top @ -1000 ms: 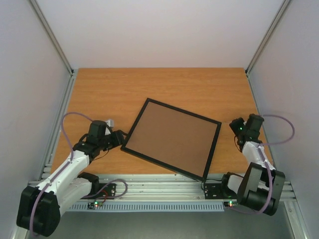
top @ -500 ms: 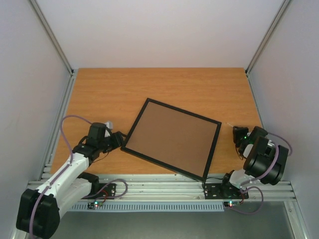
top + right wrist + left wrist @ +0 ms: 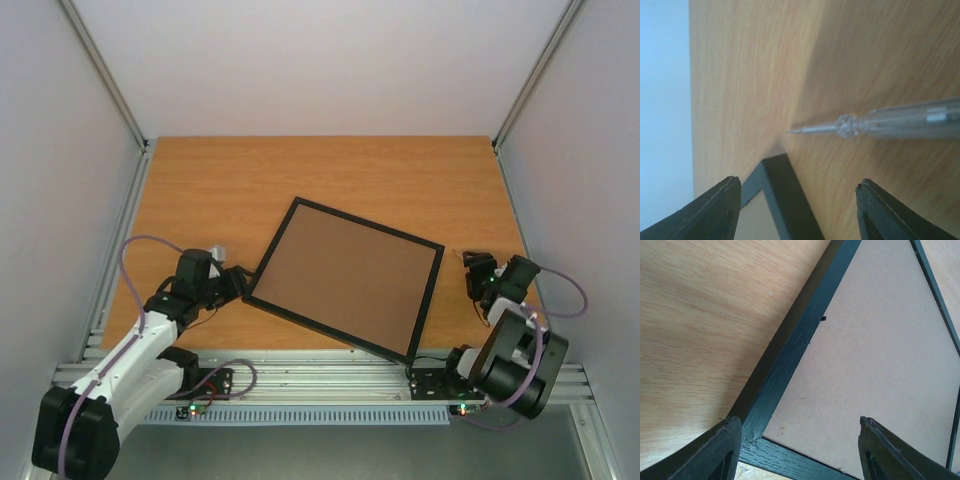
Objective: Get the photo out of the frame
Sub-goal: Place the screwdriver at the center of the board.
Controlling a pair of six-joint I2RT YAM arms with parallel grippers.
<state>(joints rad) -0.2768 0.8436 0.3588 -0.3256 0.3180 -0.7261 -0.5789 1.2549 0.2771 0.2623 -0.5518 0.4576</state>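
The thin black rectangular picture frame (image 3: pixel 345 280) lies flat and askew on the wooden tabletop (image 3: pixel 250 170), brown board side up. The photo is not visible and is judged to sit beneath that board. The left claw (image 3: pixel 238 284), jaws apart and holding nothing, is at the frame's left corner and is nearer. The right claw (image 3: pixel 474 275), likewise released, stands just off the right corner.

The left arm (image 3: pixel 140 335) reaches low and forward; the left pincer (image 3: pixel 236 281) points to the right, its fingers (image 3: pixel 715 450) spread wide and clasping nothing. The right arm (image 3: pixel 515 345) is folded tight above its base; the right pincer (image 3: pixel 474 272) aims inward, also parted and holding nothing.
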